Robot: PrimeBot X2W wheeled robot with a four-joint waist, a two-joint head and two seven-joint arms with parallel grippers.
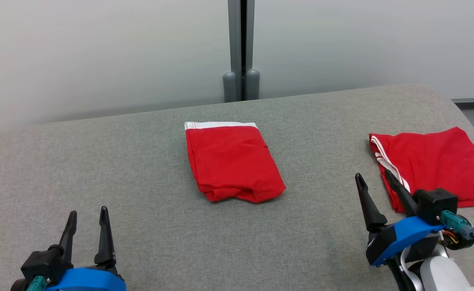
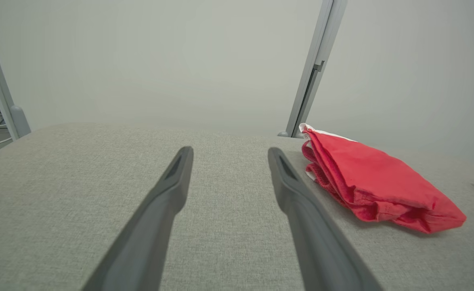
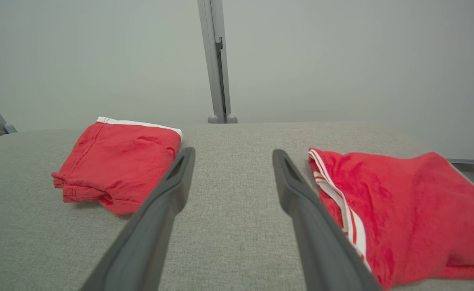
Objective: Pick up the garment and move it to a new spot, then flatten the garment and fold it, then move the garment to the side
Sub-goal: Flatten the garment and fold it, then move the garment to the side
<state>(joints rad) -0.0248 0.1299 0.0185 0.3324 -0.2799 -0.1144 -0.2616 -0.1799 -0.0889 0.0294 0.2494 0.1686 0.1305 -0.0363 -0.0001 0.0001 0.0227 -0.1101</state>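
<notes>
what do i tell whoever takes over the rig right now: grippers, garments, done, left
Left gripper: open, empty, over the near left of the grey table.
Right gripper: open, empty, beside the striped edge of the striped red garment, not gripping it.
Waistband garment: folded, at the table's middle.
Done: both garments lie folded; the striped one is at the right side.
Left: probably moving the middle one aside.

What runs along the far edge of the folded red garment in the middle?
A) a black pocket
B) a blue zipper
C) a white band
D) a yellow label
C: the middle garment has a white band along its far edge in the head view.
</notes>
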